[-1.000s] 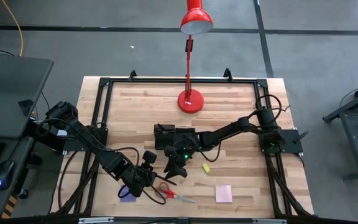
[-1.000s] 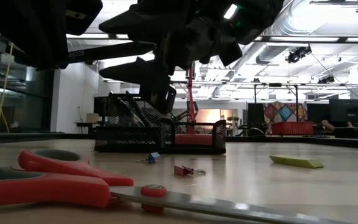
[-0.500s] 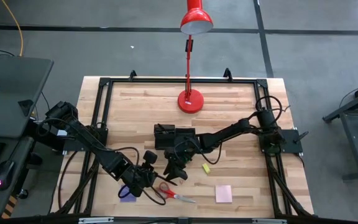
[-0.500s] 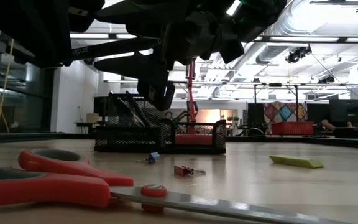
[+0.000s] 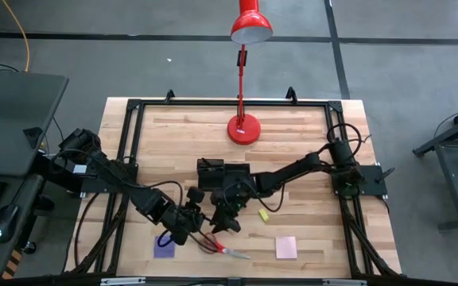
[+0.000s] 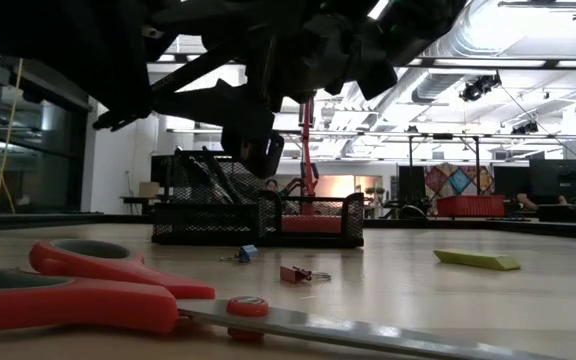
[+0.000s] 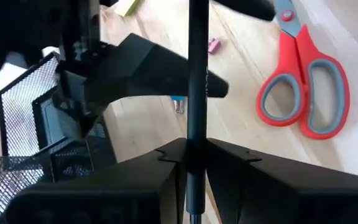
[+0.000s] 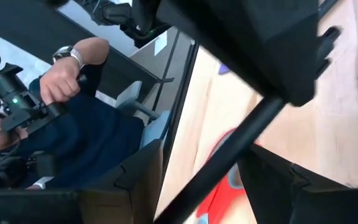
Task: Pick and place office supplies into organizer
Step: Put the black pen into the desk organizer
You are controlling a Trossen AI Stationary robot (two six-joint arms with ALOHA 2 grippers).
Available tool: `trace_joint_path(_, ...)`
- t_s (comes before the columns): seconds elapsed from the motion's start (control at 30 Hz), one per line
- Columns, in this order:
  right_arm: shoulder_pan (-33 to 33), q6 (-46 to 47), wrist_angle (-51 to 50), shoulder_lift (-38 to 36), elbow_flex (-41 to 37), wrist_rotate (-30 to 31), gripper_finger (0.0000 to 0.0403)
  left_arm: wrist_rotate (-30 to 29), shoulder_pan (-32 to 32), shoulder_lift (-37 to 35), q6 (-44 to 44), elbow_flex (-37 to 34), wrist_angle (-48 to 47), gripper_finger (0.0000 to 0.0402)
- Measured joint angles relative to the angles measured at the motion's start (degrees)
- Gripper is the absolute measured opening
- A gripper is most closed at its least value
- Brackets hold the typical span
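Observation:
My left gripper (image 7: 191,149) is shut on a thin black pen (image 7: 197,74) above the table's near middle, just over the red-handled scissors (image 5: 217,246). My right gripper (image 8: 210,180) is open and meets it there (image 5: 225,216). Its fingers stand on either side of the pen (image 8: 241,140), with a gap showing on both sides. The black mesh organizer (image 5: 221,175) stands just beyond the two grippers. A purple pad (image 5: 164,248), a pink pad (image 5: 285,247) and a yellow block (image 5: 264,214) lie flat on the table. My left gripper pinches the pen's shaft (image 7: 197,134) between its two fingers, coming slanting down from the table's left. The pen runs on past the fingertips and is lifted clear of the table.
A red desk lamp's base (image 5: 243,129) stands at the far middle. A small blue clip (image 6: 247,253) and a red clip (image 6: 293,273) lie in front of the organizer (image 6: 258,215). A black frame (image 5: 133,107) borders the table. A person sits beyond the table's edge (image 8: 73,124).
My left arm has swung a little toward the right gripper with the pen, uncovering more of the purple pad. Neither gripper has opened or shut.

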Motion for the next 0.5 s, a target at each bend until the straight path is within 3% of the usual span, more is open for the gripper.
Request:
trace_joint_path(0.17, 0.25, -0.56, -1.4, 0.0, 0.0, 1.13, 0.0196, 0.03, 0.28, 0.0, 0.54, -0.02, -0.1, 0.0021)
trace_joint_path(0.3, 0.23, -0.79, -2.22, -0.02, 0.0, 1.56, 0.0182, -0.23, 0.28, 0.0, 0.26, -0.02, -0.06, 0.0039)
trace_joint_path(0.5, 0.21, -1.78, -2.56, -0.02, 0.0, 1.59, 0.01, -0.54, 0.28, 0.0, 0.28, -0.02, 0.31, 0.0053)
